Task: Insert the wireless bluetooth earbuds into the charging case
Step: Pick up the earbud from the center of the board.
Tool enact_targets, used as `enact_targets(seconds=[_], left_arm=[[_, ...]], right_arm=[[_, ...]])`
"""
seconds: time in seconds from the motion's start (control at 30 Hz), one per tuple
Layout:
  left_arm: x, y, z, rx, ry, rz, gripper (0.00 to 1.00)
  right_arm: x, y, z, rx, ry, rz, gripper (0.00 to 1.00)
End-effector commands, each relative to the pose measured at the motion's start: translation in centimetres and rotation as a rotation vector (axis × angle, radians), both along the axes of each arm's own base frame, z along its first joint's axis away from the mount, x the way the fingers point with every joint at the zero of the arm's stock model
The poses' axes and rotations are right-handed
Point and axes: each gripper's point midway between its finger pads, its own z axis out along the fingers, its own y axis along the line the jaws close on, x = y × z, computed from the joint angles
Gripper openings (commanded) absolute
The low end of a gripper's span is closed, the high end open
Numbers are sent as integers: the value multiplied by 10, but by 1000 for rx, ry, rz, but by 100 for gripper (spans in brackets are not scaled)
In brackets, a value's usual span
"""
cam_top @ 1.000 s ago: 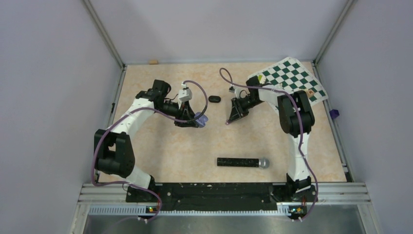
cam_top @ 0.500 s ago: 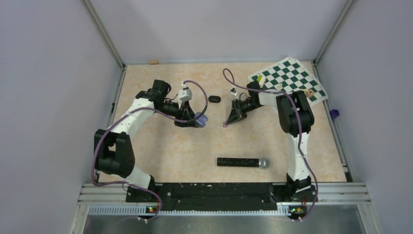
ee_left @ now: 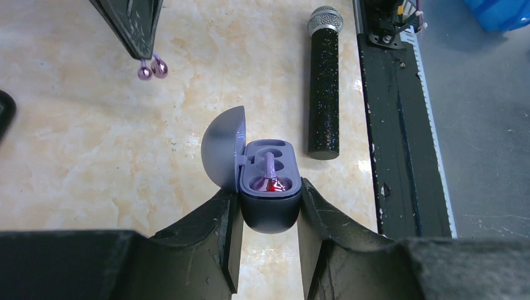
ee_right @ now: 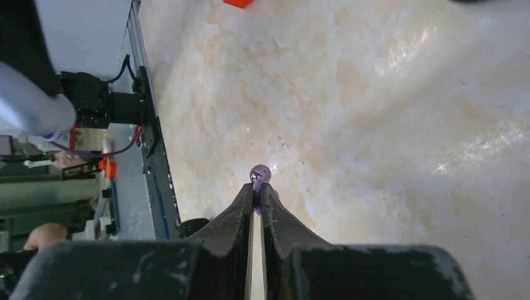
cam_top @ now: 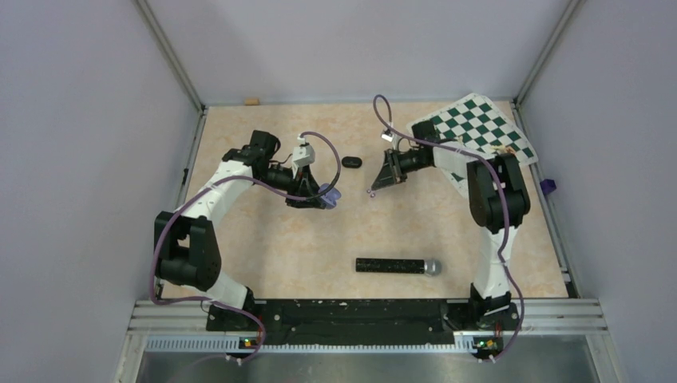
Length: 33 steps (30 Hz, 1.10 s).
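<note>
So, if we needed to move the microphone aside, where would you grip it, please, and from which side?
I'd take the microphone around the middle of its black barrel, coming straight down with the jaws across its narrow width. It lies flat on the table with both long sides free, and the barrel is straight, while the rounded mesh head would likely slip.

The charging case [ee_left: 270, 215] between my left claw's [ee_left: 269, 195] black fingers is dark slate, lid and tray paler grey-lilac; the seated earbud [ee_left: 269, 164] is lilac over a red glow. At my right claw's [ee_right: 256, 190] black tips the other earbud [ee_right: 260, 173] is glossy purple. The table [ee_right: 375, 125] beneath is cream-and-tan marble. Right of my left claw, the microphone [ee_left: 324, 94] is glitter-speckled black, silver-headed.
</note>
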Motion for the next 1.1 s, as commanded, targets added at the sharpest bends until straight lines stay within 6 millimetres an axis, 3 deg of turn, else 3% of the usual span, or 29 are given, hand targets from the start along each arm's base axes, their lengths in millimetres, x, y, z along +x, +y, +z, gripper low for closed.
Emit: enact_targets(seconds=[0.0,0.33,0.73,1.07], left_arm=[[-1,-3,13,-43,-41,-20,0],[2,-5,13,-50,-23,-11,0],[11,-7,16,-37,-30,11,0],[36,-5,40,34,-120,2,0]], right_arm=[[6,-1,58,62,-201,23,5],[3,-7,89,47,-346,40,2],[0,-12,113,35,-479,50,0],[-17,-20,168,52,-732,88,0]])
